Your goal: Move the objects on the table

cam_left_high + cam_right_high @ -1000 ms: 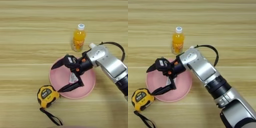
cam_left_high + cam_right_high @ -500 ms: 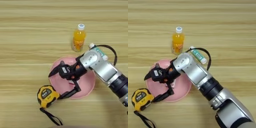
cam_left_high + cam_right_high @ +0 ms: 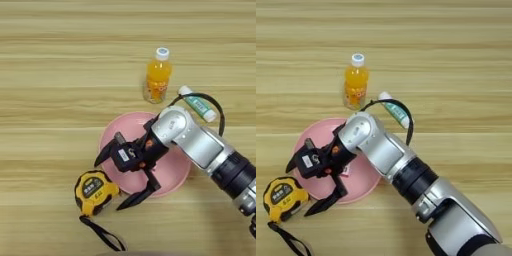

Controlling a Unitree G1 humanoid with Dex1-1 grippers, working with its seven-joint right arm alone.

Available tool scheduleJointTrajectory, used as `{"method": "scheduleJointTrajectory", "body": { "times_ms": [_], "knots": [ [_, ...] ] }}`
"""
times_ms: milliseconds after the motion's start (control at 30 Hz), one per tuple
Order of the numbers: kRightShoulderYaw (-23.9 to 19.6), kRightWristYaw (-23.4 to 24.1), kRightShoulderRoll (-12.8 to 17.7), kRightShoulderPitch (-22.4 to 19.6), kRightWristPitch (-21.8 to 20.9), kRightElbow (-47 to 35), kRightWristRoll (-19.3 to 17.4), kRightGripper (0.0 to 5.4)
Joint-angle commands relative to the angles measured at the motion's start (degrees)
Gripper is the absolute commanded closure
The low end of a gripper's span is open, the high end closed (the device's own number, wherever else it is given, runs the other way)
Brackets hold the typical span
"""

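A small orange-juice bottle (image 3: 159,75) with a white cap stands upright on the wooden table (image 3: 55,65). Just right of it lies a white-and-green glue-stick tube (image 3: 197,103), partly behind a black cable. The yellow-and-black tape measure (image 3: 95,189) rests at the lower left, its black strap trailing toward the front edge. My right gripper (image 3: 108,184) reaches in from the right over a pink plate (image 3: 127,127). It is open, its two black fingers spread wide at the plate's left rim. Their tips frame the tape measure's right side. I cannot tell whether they touch it.
My silver forearm (image 3: 406,170) crosses the lower right of the table and covers part of the plate. The black strap (image 3: 288,240) runs close to the table's front edge.
The gripper has come down at the plate's left rim beside the tape measure, with only a small shift sideways. The glue stick, hidden earlier behind the arm, now shows.
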State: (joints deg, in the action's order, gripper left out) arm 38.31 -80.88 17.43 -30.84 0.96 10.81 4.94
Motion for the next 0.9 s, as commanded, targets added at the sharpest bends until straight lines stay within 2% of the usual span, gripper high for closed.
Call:
{"method": "scheduleJointTrajectory", "body": {
  "times_ms": [33,267,567,900],
  "knots": [
    [-1.7,3.8,-2.7,-5.0,-2.8,0.5,0.5,0.04],
    [-1.4,5.1,-5.7,-5.3,-4.2,2.8,1.9,0.04],
    [-0.7,3.9,-7.1,-5.1,-4.1,4.1,2.4,0.04],
    [-0.3,2.7,-7.1,-5.1,-3.0,4.5,2.7,1.15]
  ]
}}
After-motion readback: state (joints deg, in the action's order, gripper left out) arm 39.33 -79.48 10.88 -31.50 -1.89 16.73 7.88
